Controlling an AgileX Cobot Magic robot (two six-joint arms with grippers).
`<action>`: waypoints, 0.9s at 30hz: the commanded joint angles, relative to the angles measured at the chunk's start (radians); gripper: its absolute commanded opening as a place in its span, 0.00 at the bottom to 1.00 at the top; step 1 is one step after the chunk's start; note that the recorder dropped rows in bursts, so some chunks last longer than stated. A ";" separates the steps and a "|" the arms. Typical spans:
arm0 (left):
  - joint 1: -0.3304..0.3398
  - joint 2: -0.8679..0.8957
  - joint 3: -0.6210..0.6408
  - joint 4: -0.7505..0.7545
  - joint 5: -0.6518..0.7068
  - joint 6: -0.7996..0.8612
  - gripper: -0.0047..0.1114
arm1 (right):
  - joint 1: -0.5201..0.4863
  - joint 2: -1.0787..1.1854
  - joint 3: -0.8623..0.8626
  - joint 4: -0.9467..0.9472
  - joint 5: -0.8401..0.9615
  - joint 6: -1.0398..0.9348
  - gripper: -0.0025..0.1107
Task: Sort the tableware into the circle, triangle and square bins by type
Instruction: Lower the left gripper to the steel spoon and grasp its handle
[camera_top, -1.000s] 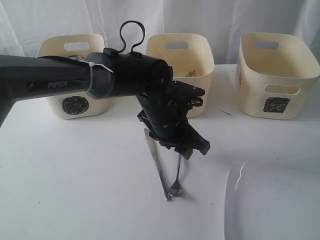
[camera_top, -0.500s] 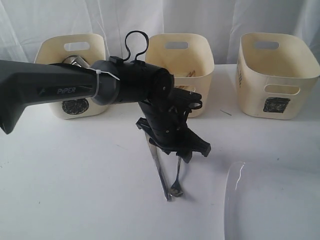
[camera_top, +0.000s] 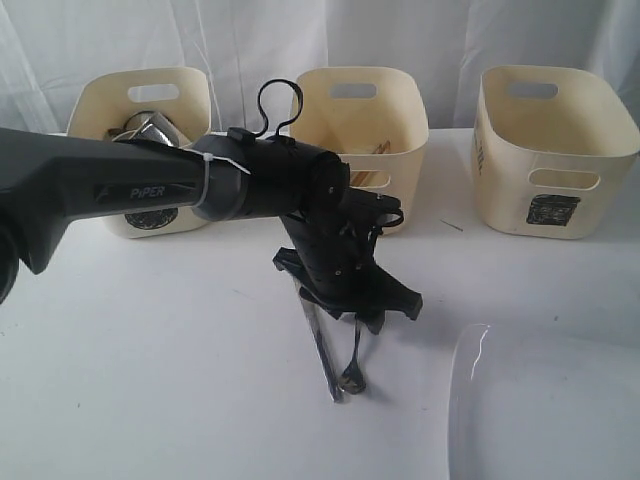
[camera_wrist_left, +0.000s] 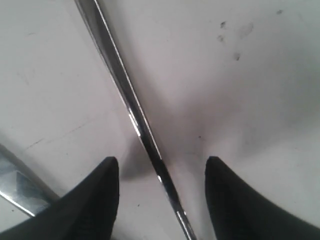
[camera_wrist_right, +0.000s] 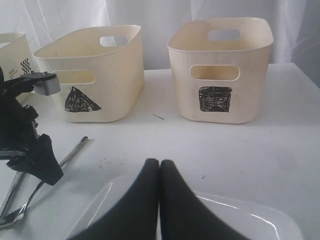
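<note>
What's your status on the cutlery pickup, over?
Left gripper open, straddling a cutlery handle flat on the table. Right gripper shut, empty, near the white plate. Second utensil lies close alongside.

- The exterior camera is looking slightly down across the white surface (camera_top: 150, 350), facing the circle bin (camera_top: 150, 150), triangle bin (camera_top: 365, 130) and square bin (camera_top: 555, 150). The left arm (camera_top: 100, 185) is crossing close in front of it.
- The left wrist camera is pointing down at the surface from very near, between the tips of the left end effector (camera_wrist_left: 161, 167), over a piece of cutlery (camera_wrist_left: 125, 95).
- The right wrist camera is sitting low, looking level past the right end effector (camera_wrist_right: 159, 172) toward the triangle and square bins.
- The exterior and right wrist views are sharing those two bins, the cutlery and the white plate (camera_top: 540, 410).
</note>
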 joint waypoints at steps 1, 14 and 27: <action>-0.003 0.000 0.000 -0.009 0.010 -0.011 0.53 | -0.004 -0.006 0.006 -0.001 -0.008 0.003 0.02; -0.003 0.035 0.000 -0.024 0.045 -0.020 0.49 | -0.004 -0.006 0.006 -0.001 -0.008 0.003 0.02; -0.005 0.048 0.002 0.005 0.098 -0.029 0.08 | -0.004 -0.006 0.006 -0.001 -0.008 0.016 0.02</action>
